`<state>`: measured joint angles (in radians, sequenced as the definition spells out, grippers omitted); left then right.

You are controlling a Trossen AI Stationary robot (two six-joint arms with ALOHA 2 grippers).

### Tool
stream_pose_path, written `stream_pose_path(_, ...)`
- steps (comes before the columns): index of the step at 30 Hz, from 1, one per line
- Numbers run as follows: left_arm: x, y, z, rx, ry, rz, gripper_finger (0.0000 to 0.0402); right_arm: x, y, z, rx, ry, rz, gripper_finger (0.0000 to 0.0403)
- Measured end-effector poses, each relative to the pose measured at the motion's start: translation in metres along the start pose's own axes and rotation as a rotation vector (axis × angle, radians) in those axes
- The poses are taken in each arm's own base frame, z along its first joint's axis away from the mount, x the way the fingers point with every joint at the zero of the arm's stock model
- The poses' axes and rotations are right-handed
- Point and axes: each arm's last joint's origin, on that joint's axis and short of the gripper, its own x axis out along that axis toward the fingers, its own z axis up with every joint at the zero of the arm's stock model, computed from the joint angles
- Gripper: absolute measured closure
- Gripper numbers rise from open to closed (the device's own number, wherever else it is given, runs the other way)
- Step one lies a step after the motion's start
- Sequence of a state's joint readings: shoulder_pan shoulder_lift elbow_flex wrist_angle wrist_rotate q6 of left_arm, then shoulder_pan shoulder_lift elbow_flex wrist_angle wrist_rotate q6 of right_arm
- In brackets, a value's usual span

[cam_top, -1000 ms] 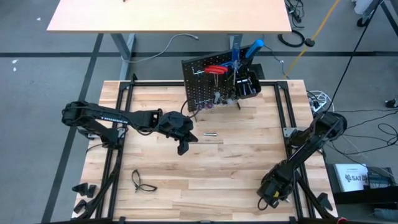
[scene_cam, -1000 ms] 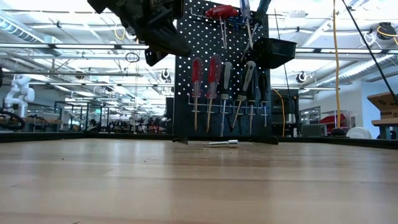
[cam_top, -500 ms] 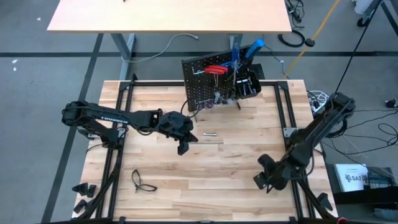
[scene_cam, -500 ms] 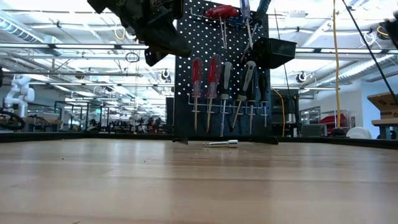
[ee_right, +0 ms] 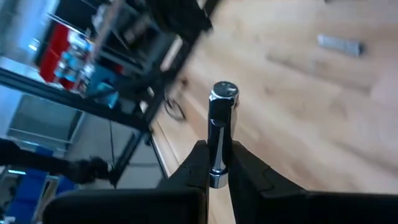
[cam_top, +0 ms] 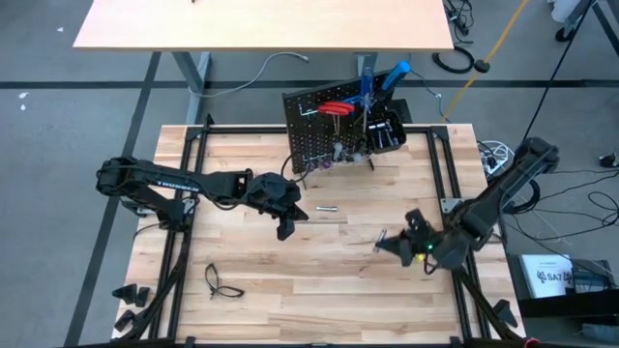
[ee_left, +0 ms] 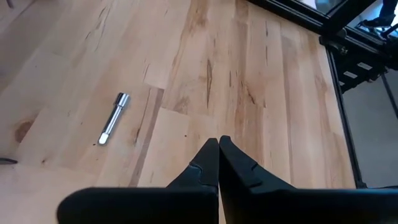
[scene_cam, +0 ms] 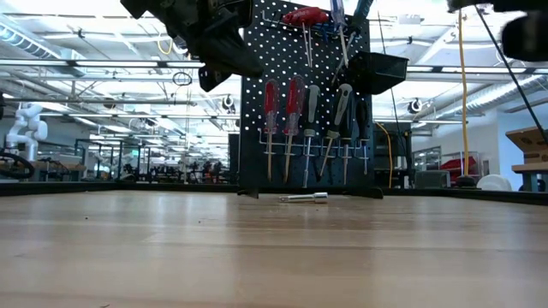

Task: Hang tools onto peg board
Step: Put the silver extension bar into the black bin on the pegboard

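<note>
The peg board (cam_top: 334, 126) stands upright at the table's far edge, with several screwdrivers (scene_cam: 295, 120) hanging on its rail. A small silver bit (cam_top: 327, 208) lies flat on the table in front of it, also seen in the left wrist view (ee_left: 113, 118). My left gripper (cam_top: 283, 232) hovers shut, just left of that bit and above the table. My right gripper (cam_top: 392, 244) is raised over the right half of the table, shut on a second silver bit (ee_right: 221, 130). My right gripper pinches the silver bit between its two fingers (ee_right: 245, 165) at the bit's lower part (ee_right: 216, 177). The bit lies across the fingertips and its capped end (ee_right: 224, 93) sticks out to one side. It is lifted clear of the table.
A black looped cord or pair of glasses (cam_top: 221, 282) lies near the table's front left. Black frame rails (cam_top: 450, 174) run along the table's sides. A black bin (cam_top: 387, 130) hangs on the board's right side. Bare wood lies between the two grippers.
My right gripper has risen from the table's near right corner and swung toward the table's middle, turning from pointing down to nearly level. My left arm has kept still, and the bit on the table has not moved.
</note>
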<state>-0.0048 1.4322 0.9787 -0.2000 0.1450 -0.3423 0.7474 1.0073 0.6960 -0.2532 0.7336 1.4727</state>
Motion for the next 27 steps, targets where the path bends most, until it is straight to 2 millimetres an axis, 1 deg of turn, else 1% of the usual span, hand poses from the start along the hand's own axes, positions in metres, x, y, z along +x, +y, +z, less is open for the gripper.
stream_pose_path(9,0.0,-0.001,0.001,-0.024,-0.002,-0.028,0.04,-0.015,0.007,0.05,-0.075,-0.156,0.086,0.0381)
stream_pose_path(16,0.0,-0.006,-0.001,-0.035,0.013,-0.061,0.04,-0.038,0.004,0.084,-0.14,-0.287,0.125,0.0381)
stream_pose_path(19,0.001,-0.008,-0.002,-0.029,0.018,-0.068,0.04,-0.051,0.009,0.1,-0.189,-0.344,0.125,0.0381)
stream_pose_path(22,0.001,-0.009,-0.002,-0.028,0.019,-0.072,0.04,-0.067,0.017,0.118,-0.264,-0.379,0.075,0.0381)
stream_pose_path(27,0.001,-0.009,-0.001,-0.026,0.002,-0.077,0.04,-0.089,0.024,0.146,-0.353,-0.423,-0.098,0.0381)
